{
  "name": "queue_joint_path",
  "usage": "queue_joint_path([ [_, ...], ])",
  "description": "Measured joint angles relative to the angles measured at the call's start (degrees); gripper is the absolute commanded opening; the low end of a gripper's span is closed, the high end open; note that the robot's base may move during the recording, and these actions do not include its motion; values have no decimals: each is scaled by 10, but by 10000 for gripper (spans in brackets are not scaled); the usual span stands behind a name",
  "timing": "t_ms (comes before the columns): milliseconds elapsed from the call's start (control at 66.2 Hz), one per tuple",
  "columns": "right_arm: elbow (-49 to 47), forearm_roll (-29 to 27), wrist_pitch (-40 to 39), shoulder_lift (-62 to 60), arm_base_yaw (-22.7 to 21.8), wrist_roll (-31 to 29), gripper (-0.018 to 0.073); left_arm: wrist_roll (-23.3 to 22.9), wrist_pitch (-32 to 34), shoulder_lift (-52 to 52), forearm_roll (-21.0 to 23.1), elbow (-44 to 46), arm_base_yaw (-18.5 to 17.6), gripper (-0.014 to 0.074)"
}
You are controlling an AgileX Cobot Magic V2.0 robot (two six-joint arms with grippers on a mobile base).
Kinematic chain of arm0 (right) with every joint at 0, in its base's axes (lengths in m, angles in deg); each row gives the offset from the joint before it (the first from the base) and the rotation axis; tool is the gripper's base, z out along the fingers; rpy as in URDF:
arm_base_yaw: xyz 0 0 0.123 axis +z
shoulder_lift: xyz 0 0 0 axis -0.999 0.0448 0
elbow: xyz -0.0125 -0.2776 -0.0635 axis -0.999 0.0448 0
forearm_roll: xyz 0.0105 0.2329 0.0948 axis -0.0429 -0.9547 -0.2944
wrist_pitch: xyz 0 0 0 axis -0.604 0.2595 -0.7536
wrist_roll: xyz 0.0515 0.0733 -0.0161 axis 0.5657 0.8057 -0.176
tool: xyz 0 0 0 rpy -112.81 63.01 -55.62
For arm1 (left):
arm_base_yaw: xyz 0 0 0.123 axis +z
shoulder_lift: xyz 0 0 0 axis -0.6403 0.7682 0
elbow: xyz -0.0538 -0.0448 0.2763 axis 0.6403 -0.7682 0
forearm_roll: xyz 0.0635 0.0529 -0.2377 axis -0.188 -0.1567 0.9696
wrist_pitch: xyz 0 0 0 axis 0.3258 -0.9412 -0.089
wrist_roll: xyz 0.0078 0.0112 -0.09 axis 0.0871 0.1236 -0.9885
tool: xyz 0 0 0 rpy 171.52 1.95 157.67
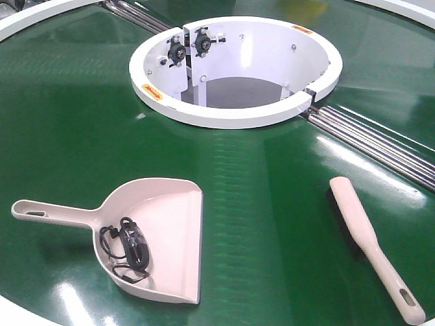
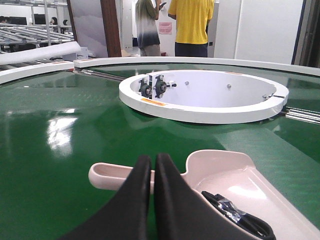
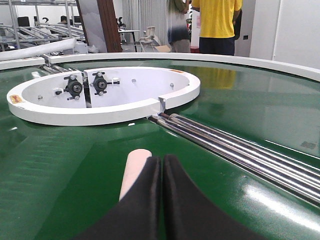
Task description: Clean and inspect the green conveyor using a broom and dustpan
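Observation:
The green conveyor [image 1: 258,176] fills the front view, with its white ring opening [image 1: 234,71] at the top. The beige-pink dustpan [image 1: 163,238] lies at the lower left, handle to the left, with a black tangle of cable [image 1: 126,248] in its scoop. The broom [image 1: 367,238] lies at the lower right, bristles down. Neither gripper shows in the front view. My left gripper [image 2: 152,161] is shut and empty, well above the table on the near side of the dustpan's handle [image 2: 115,176]. My right gripper [image 3: 162,161] is shut and empty, with the broom's tip [image 3: 135,172] just left of it.
Steel rollers [image 1: 380,139] run from the ring to the right edge, and another set [image 1: 136,15] to the top left. The belt's white rim [image 1: 27,20] curves at the back. Two people [image 2: 192,25] stand beyond the conveyor.

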Motion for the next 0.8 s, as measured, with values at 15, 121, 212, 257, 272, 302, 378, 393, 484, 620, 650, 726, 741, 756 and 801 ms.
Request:
queue_joint_path([
  [15,0,0,0,0,0,0,-10,0,0,0,0,0,0,-7],
  [121,0,0,0,0,0,0,-10,0,0,0,0,0,0,-7],
  [212,0,0,0,0,0,0,-10,0,0,0,0,0,0,-7],
  [257,0,0,0,0,0,0,-10,0,0,0,0,0,0,-7],
  [272,0,0,0,0,0,0,-10,0,0,0,0,0,0,-7],
  [302,0,0,0,0,0,0,-10,0,0,0,0,0,0,-7],
  [378,0,0,0,0,0,0,-10,0,0,0,0,0,0,-7],
  [393,0,0,0,0,0,0,-10,0,0,0,0,0,0,-7],
  [484,0,0,0,0,0,0,-10,0,0,0,0,0,0,-7],
  [620,0,0,0,0,0,0,-10,0,0,0,0,0,0,-7],
  [650,0,0,0,0,0,0,-10,0,0,0,0,0,0,-7],
  [726,0,0,0,0,0,0,-10,0,0,0,0,0,0,-7],
  [741,0,0,0,0,0,0,-10,0,0,0,0,0,0,-7],
  [756,0,0,0,0,0,0,-10,0,0,0,0,0,0,-7],
  [801,0,0,0,0,0,0,-10,0,0,0,0,0,0,-7],
])
